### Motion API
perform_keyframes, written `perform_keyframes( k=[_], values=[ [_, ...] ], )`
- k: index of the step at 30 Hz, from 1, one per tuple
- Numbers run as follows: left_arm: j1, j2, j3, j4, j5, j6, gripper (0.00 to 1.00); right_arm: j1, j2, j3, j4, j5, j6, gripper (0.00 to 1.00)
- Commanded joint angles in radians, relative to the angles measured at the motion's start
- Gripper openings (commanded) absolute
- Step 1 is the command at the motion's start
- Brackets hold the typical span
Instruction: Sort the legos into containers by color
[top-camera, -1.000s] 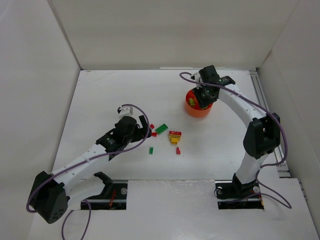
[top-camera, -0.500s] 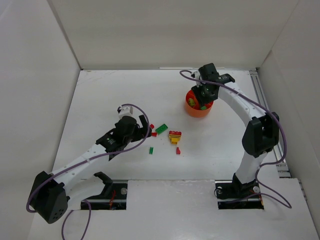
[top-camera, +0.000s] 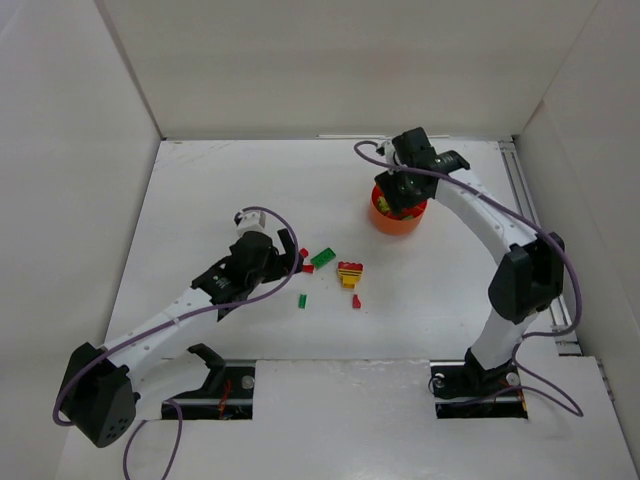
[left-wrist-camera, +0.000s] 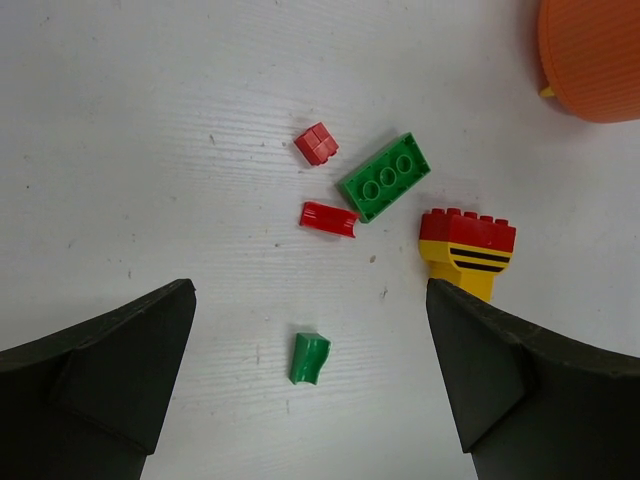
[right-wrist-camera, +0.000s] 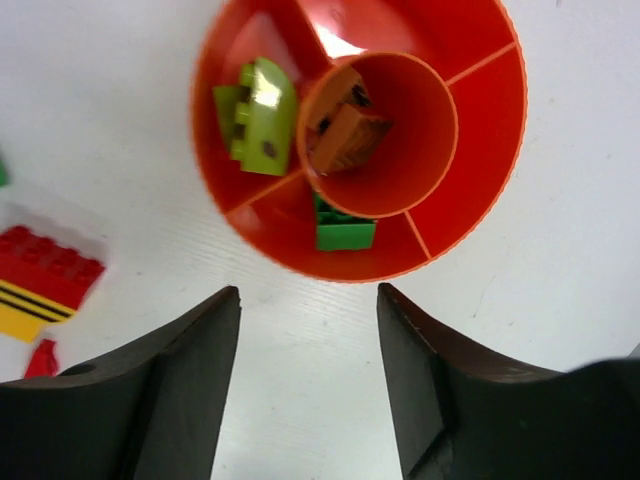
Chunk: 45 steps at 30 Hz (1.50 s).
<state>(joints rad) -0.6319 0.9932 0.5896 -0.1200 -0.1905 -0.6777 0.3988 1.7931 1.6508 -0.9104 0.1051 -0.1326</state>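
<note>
Bowl: the bowl (top-camera: 396, 226) stands just right of centre toward the back of the table (top-camera: 200, 190), a short way from the loose pieces.
Central cup: the central cup (right-wrist-camera: 420, 100) holds at least one brick (right-wrist-camera: 345, 135).
Compartments: a second brick (right-wrist-camera: 258, 115) lies in a compartment beside the cup, and a third brick (right-wrist-camera: 345, 232) lies in the neighbouring one.
Mid-table: the long brick (left-wrist-camera: 386, 177) lies left of and just behind the stacked block (left-wrist-camera: 467, 250). A square piece (left-wrist-camera: 316, 144) and a flat piece (left-wrist-camera: 329, 218) lie just left of the long brick. A lone piece (left-wrist-camera: 309, 358) lies nearer the arms.

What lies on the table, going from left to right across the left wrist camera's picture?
Small red square brick → flat green brick → red-and-yellow striped brick → orange bowl, cut off by the top right corner.
</note>
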Motion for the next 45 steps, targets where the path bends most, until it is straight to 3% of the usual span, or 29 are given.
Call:
perform_keyframes(
  k=[1, 6, 9, 19, 26, 30, 35, 45],
  values=[
    [0.006, -0.013, 0.013, 0.010, 0.020, 0.003, 1.00, 0.070, -0.142, -0.034, 0.067, -0.004, -0.012, 0.64],
    [0.006, -0.022, -0.034, 0.010, 0.068, -0.039, 1.00, 0.195, -0.322, -0.251, 0.324, -0.016, -0.110, 0.75],
    [0.006, -0.050, -0.056, -0.039, 0.082, -0.074, 1.00, 0.299, -0.362, -0.390, 0.473, -0.097, -0.273, 0.80],
    [0.006, -0.225, -0.051, -0.245, -0.018, -0.223, 1.00, 0.410, -0.194, -0.467, 0.760, -0.108, -0.636, 0.82],
    [0.006, -0.249, 0.022, -0.270, -0.041, -0.210, 1.00, 0.419, 0.033, -0.321, 0.714, -0.176, -0.754, 0.82],
    [0.006, -0.193, 0.126, -0.316, -0.081, -0.180, 1.00, 0.419, 0.072, -0.309, 0.705, -0.258, -0.778, 0.81],
    [0.006, -0.182, 0.190, -0.377, -0.101, -0.171, 1.00, 0.419, 0.173, -0.224, 0.558, -0.334, -0.822, 0.81],
    [0.006, -0.235, 0.171, -0.395, -0.110, -0.180, 1.00, 0.400, 0.210, -0.201, 0.490, -0.404, -0.851, 0.80]
  ],
)
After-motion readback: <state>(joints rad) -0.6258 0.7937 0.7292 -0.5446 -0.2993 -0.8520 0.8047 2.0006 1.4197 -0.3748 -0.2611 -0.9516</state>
